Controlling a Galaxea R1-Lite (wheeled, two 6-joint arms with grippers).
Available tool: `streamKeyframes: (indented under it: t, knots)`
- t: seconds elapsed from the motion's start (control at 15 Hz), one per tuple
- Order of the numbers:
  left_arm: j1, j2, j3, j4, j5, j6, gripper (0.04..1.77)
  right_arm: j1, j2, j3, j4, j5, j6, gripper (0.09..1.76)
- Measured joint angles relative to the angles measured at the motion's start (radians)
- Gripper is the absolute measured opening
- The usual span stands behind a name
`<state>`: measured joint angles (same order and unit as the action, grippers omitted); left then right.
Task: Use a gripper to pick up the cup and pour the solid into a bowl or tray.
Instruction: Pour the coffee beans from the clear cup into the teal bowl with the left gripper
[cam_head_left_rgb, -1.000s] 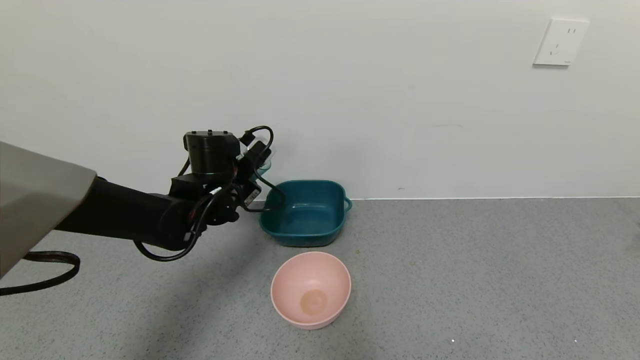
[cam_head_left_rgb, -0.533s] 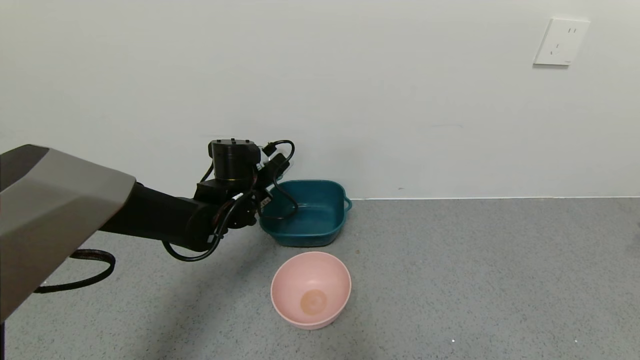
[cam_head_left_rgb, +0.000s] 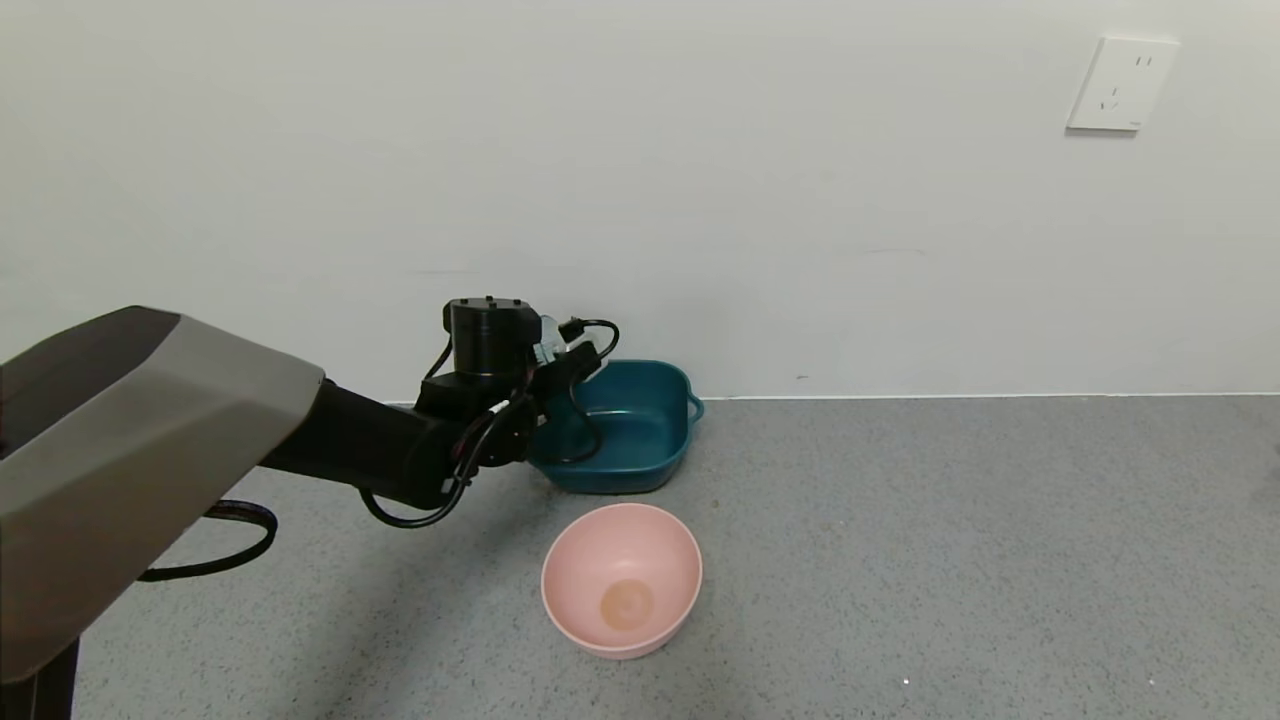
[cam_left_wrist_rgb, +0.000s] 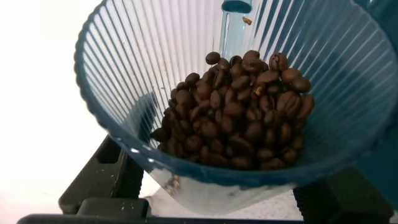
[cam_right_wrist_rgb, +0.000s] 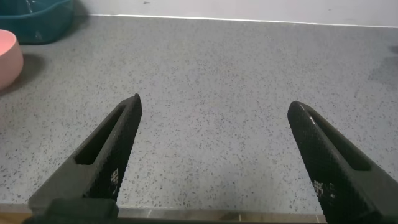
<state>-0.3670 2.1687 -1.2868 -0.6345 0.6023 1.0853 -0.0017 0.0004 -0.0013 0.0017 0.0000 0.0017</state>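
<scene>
My left gripper (cam_head_left_rgb: 558, 356) is shut on the cup and holds it in the air at the left rim of the dark teal basin (cam_head_left_rgb: 640, 425), which stands by the wall. In the head view the cup is mostly hidden behind the hand and its cables. In the left wrist view the ribbed translucent cup (cam_left_wrist_rgb: 149, 68) fills the picture, tilted, with the brown beans (cam_left_wrist_rgb: 239, 121) heaped against its lower side and still inside. My right gripper (cam_right_wrist_rgb: 214, 104) is open and empty above bare table top.
A round pale pink bowl (cam_head_left_rgb: 621, 577) stands on the speckled grey table top in front of the basin; its edge also shows in the right wrist view (cam_right_wrist_rgb: 7, 59). The white wall runs close behind the basin. A wall socket (cam_head_left_rgb: 1120, 84) is high on the right.
My left arm has moved right and a little lower with the cup, from left of the basin to its left rim. The basin and pink bowl have not moved.
</scene>
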Motion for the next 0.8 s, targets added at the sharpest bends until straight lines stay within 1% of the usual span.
streamKeyframes:
  t: [0.53, 0.8]
  knots:
    - [0.002, 0.018, 0.005, -0.003, 0.006, 0.184, 1.32, 0.0, 0.0, 0.0, 0.0, 0.0, 0.0, 1.71]
    - [0.013, 0.02, 0.003, -0.033, 0.006, 0.301, 1.32, 0.0, 0.0, 0.0, 0.0, 0.0, 0.0, 1.71]
